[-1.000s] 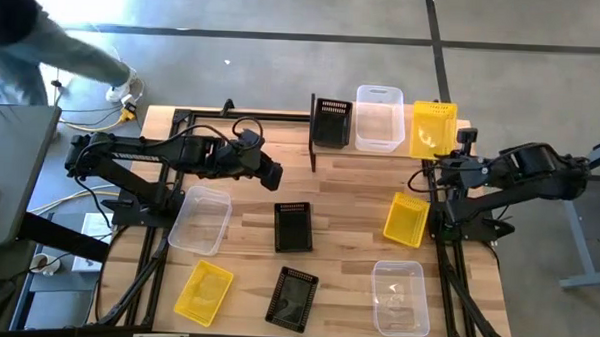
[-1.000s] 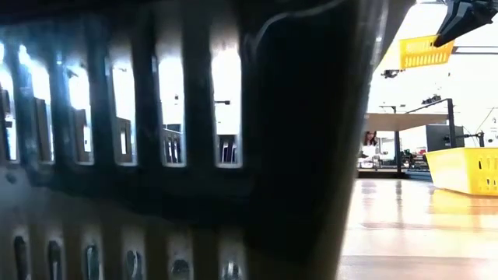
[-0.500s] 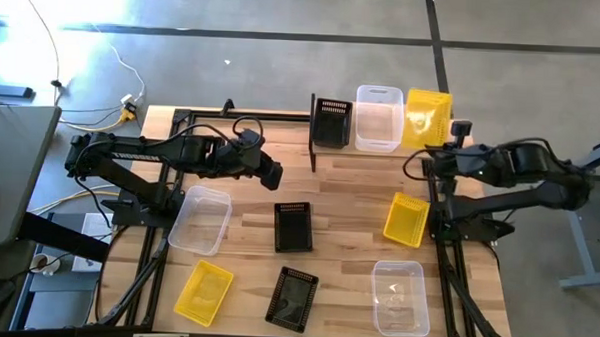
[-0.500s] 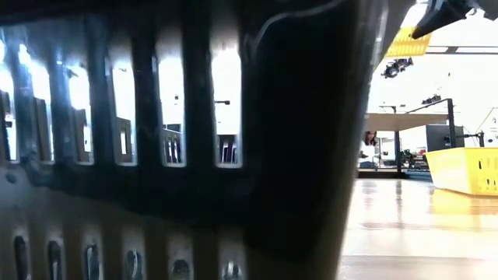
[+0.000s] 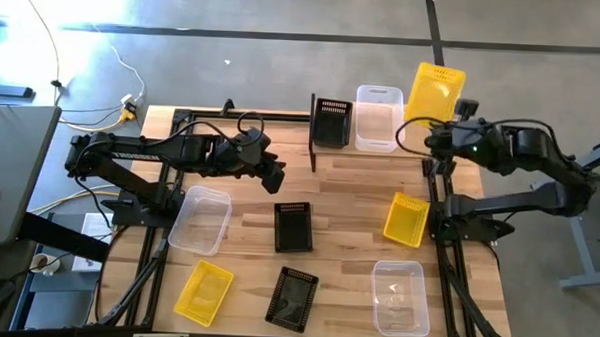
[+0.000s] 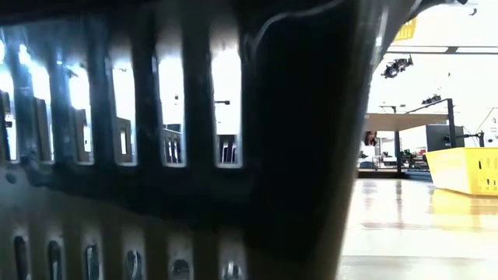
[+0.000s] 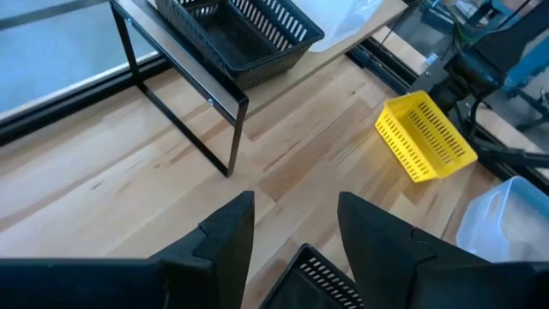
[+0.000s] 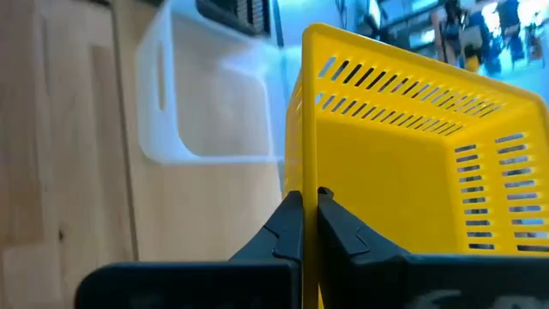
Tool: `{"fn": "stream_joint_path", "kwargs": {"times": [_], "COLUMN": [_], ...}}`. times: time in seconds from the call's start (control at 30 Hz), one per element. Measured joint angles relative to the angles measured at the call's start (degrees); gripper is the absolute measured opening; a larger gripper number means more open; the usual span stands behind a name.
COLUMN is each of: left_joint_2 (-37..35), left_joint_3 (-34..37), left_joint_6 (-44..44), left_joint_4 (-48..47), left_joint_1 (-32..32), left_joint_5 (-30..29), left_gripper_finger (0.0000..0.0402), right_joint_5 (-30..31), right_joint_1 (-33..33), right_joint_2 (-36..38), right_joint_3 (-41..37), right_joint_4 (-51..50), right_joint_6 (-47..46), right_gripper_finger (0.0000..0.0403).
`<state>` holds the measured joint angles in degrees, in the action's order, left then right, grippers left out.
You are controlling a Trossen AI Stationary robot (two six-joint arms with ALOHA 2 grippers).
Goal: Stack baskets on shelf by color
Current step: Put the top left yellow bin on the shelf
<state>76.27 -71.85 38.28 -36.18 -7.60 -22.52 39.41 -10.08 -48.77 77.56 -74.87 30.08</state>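
**Operator:** Report the position of the lifted basket.

**Arm:** My right gripper (image 8: 309,225) is clamped on the rim of a yellow mesh basket (image 5: 435,93), fingers pinched tight on the wall. In the high view the basket hangs tilted at the right end of the shelf (image 5: 318,149), beside the clear tub (image 5: 378,118) that sits on the shelf. A black mesh basket (image 5: 332,122) sits on the shelf at the clear tub's other side.

**Operator:** Report the left gripper.

**Arm:** My left gripper (image 5: 277,180) is parted and holds nothing. It hovers over the tabletop (image 5: 348,230), near the shelf's left leg. In the left wrist view the rim of a second black basket (image 7: 317,276) shows between my two fingers (image 7: 225,236), below them. In the high view this basket (image 5: 292,226) lies flat on the table, near the middle.

**Operator:** List the remaining baskets on the table.

**Arm:**
- Second yellow basket (image 5: 406,219): right side, near the right arm's base.
- Second clear tub (image 5: 200,219): left side.
- Third yellow basket (image 5: 204,291): front left.
- Third black basket (image 5: 292,298): front centre. Its mesh wall fills most of the low view.
- Third clear tub (image 5: 399,296): front right.

**Operator:** Anything beyond the table?

**Arm:** In the low view a person (image 6: 366,152) shows far off in the room.
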Motion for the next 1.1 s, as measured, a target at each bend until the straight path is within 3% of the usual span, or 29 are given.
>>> {"fn": "stream_joint_path", "kwargs": {"times": [0.2,0.6,0.8,1.1], "left_joint_2": [0.0,0.0,0.0,0.0], "left_joint_3": [0.0,0.0,0.0,0.0], "left_joint_6": [-3.3,-4.5,-4.1,-4.0], "left_joint_4": [0.0,0.0,0.0,0.0], "left_joint_1": [0.0,0.0,0.0,0.0], "left_joint_5": [0.0,0.0,-0.1,-0.2], "left_gripper_finger": [0.0161,0.0161,0.0161,0.0161], "right_joint_5": [-8.1,-21.5,-24.8,-25.1], "right_joint_1": [-6.5,-13.7,-16.2,-21.8], "right_joint_2": [-0.1,4.7,7.1,9.1], "right_joint_3": [-0.1,-9.3,-15.5,-24.0], "right_joint_4": [-5.2,-2.6,-2.0,3.9], "right_joint_6": [2.1,5.6,7.5,12.8], "right_gripper_finger": [0.0000,0.0000,0.0000,0.0000]}}
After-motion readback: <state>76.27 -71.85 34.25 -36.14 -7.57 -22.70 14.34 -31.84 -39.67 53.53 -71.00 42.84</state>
